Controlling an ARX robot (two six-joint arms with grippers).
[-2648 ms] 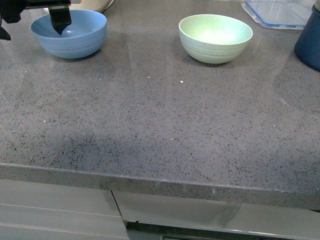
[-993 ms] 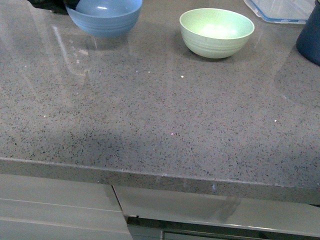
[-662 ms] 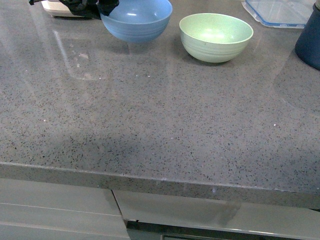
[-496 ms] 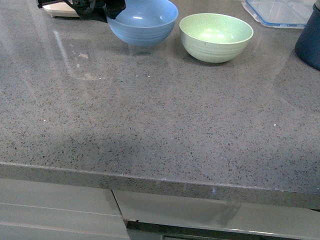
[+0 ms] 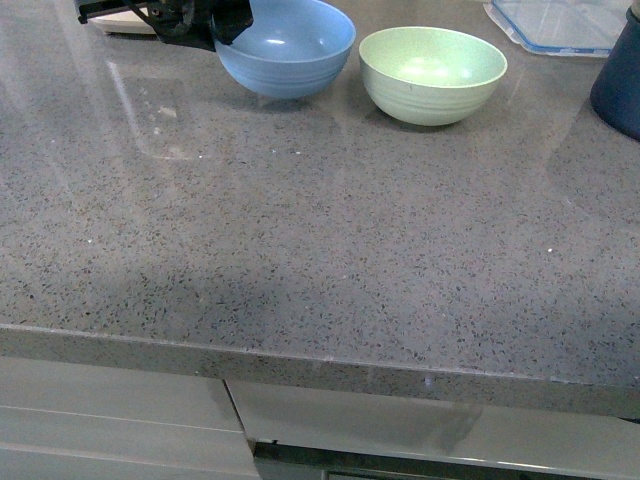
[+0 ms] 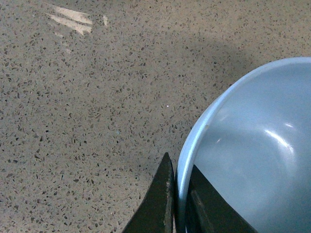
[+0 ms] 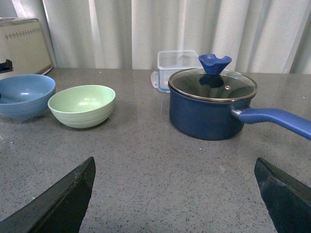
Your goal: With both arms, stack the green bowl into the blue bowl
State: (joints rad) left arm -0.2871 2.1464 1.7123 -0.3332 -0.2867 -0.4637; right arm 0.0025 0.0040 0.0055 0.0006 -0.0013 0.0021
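The blue bowl (image 5: 287, 47) is at the back of the grey counter, close beside the green bowl (image 5: 432, 74) on its left, with a small gap between them. My left gripper (image 5: 228, 22) is shut on the blue bowl's left rim; in the left wrist view one finger is outside and one inside the rim (image 6: 181, 170). The blue bowl is slightly tilted and I cannot tell if it rests on the counter. The green bowl stands upright and empty. My right gripper (image 7: 175, 194) is open and empty, low over the counter, facing both bowls (image 7: 81, 105) (image 7: 24, 94) from the right.
A dark navy pot (image 7: 209, 104) with a glass lid and long handle stands right of the green bowl, its edge in the front view (image 5: 617, 80). A clear plastic container (image 5: 555, 22) is at the back right. A cream appliance (image 7: 22, 46) stands behind the blue bowl.
My left gripper has carried the blue bowl from the far left rightwards to just beside the green bowl. In the last half second it has barely moved.
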